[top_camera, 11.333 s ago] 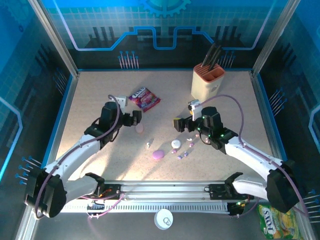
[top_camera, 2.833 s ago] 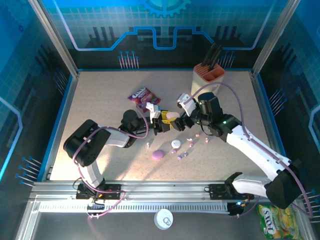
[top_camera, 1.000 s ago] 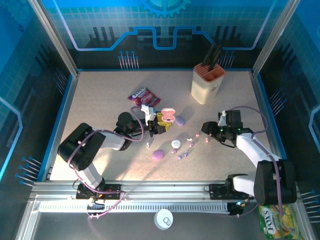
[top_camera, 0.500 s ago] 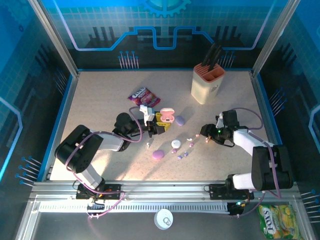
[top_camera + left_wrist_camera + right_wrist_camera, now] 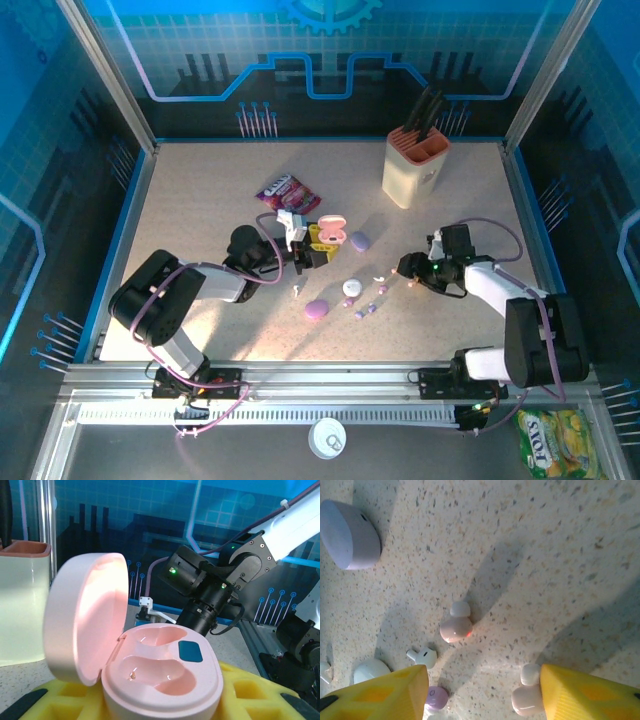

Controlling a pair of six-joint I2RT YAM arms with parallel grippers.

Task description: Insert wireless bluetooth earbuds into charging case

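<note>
**Right claw open over the pink buds; left claw clamped on the open case**

From the right wrist, the right gripper (image 5: 484,676) stands open. Its two yellow fingers (image 5: 390,692) are spread apart, with a pink earbud and a lilac earbud between them. One pink earbud (image 5: 456,626) lies on the table at 12 o'clock of the gap, just ahead of the fingertips and clear of both. A second pink earbud (image 5: 525,697) lies at 4 o'clock of the gap, close against the inner face of the finger on that side. A white earbud (image 5: 422,655) and a lilac earbud (image 5: 436,698) lie by the other finger, at 9 and 8 o'clock. A white case (image 5: 370,670) sits beyond them, and a lilac case (image 5: 350,527) lies far off at 10 o'clock.

From above, the right arm is folded low over the table, its forearm reaching toward 9 o'clock.

The left gripper (image 5: 318,243) is closed on the pink charging case (image 5: 165,680). Yellow pads (image 5: 250,695) press the base from both sides. The lid (image 5: 85,615) stands open at 10 o'clock, and both wells are bare. The left arm is bent sharply at the elbow, and its forearm is held well above the table and points to 3 o'clock. The held case sits at 10 o'clock of the scattered buds, apart from the right claw.
</note>
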